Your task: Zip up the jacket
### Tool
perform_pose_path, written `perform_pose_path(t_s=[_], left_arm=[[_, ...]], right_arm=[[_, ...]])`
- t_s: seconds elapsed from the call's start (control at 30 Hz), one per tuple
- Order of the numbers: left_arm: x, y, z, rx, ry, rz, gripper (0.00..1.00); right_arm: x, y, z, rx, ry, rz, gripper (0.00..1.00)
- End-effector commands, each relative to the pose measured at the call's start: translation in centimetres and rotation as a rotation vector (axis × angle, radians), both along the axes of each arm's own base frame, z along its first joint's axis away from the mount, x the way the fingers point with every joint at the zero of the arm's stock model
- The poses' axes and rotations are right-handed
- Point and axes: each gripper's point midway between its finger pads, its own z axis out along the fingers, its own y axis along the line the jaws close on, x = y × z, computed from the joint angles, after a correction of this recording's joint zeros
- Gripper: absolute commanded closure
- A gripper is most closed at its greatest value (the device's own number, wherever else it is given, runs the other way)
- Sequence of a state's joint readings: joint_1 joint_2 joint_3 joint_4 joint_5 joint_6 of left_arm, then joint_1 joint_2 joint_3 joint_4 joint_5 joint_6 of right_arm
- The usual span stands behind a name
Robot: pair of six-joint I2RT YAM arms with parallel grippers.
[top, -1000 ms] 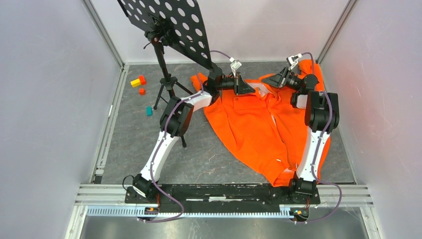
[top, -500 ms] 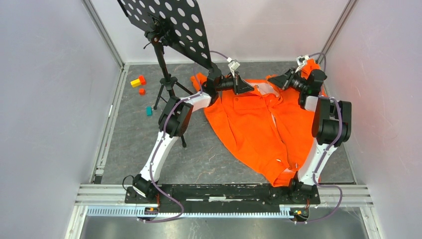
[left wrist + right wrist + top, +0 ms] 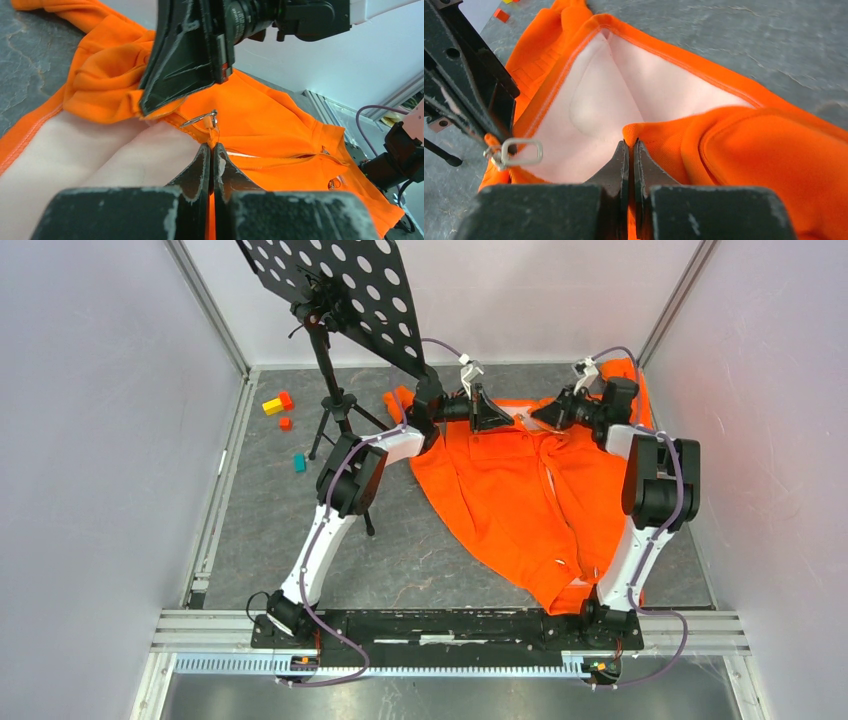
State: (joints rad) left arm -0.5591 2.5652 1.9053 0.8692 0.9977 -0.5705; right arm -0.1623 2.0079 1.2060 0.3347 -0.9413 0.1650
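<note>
Left wrist: left tool (image 3: pixel 211 148) grips jacket (image 3: pixel 280 117) beside zipper pull (image 3: pixel 200 119); right tool (image 3: pixel 630 144) grips collar (image 3: pixel 661 134).

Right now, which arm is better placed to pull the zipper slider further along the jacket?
Left, probably. The left gripper is shut right at the metal pull ring, while the right gripper only pinches the jacket at its collar edge.

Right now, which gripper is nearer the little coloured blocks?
Left. The left gripper grips the jacket collar beyond the stand from the blocks; the right gripper sits farther right.
</note>
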Motion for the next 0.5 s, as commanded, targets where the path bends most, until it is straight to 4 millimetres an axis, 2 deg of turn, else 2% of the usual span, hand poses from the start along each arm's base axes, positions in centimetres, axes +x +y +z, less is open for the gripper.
perform_pose_path(t_s=[0.0,0.1,0.2,0.33,0.4,0.47], left_arm=[[-2.1,-0.2,6.0,-0.067,-0.167,-0.051,0.98],[-2.3,-0.2,6.0,-0.066,-0.169,-0.048,0.98],[-1.9,-0.2,6.0,-0.063,-0.169,-0.022,0.98],[0.1,0.0,5.2,-0.058,-0.128,0.074,0.98],[1.6,0.2,4.5,-0.049,-0.096,0.134,0.98],[2.5,0.4,3.7,-0.034,-0.084,0.174,0.98]], right_arm=[[0.6,2.4,0.6,-0.010,-0.045,0.084,1.00],[0.3,3.3,1.1,0.025,-0.047,0.109,1.00],[-0.6,4.2,2.7,0.101,-0.071,0.140,1.00],[-2.3,5.1,6.1,0.196,-0.113,0.169,1.00],[-3.8,5.4,8.8,0.237,-0.177,0.166,1.00],[-5.1,5.9,10.5,0.263,-0.219,0.172,1.00]])
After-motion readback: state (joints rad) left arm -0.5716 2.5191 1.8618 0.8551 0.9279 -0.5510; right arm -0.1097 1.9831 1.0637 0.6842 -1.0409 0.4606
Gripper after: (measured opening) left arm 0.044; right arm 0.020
